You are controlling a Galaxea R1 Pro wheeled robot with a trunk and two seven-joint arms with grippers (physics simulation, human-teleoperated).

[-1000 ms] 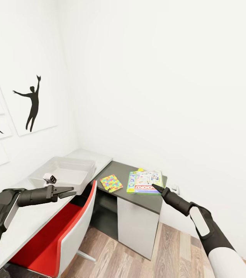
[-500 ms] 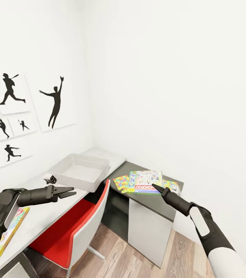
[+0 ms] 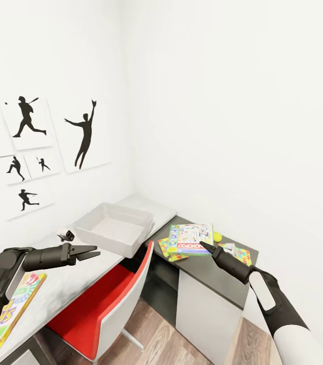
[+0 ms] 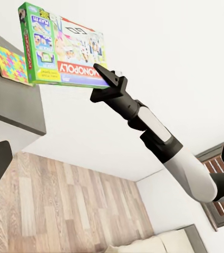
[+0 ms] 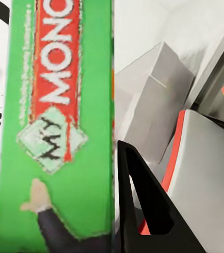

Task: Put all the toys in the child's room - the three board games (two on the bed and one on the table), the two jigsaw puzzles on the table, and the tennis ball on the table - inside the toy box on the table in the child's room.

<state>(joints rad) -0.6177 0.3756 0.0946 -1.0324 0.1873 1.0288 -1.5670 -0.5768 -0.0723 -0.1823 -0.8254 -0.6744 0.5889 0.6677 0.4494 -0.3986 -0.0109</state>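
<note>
My right gripper [image 3: 205, 247] is shut on the edge of a green and red board game [image 3: 193, 238], holding it flat over the dark table [image 3: 209, 271]; the left wrist view shows the same grip on this board game [image 4: 64, 50]. Under and beside it lie two jigsaw puzzles [image 3: 167, 248] [image 3: 238, 252] and the tennis ball [image 3: 217, 236]. The grey toy box [image 3: 114, 229] stands on the light table, left of the held game. A second board game [image 3: 10, 304] lies on that table's near end. My left gripper [image 3: 91, 251] hovers open near the toy box's front.
A red chair [image 3: 100, 299] is tucked between the light table [image 3: 72, 284] and the dark table. Black sports silhouette pictures [image 3: 82, 134] hang on the left wall. Wood-plank floor [image 3: 156, 339] lies below. White walls close the corner behind both tables.
The camera has turned: tables and toy box slid right in the picture, and the second board game, ball and far puzzle came into view. Both arms hold their poses, the game still gripped.
</note>
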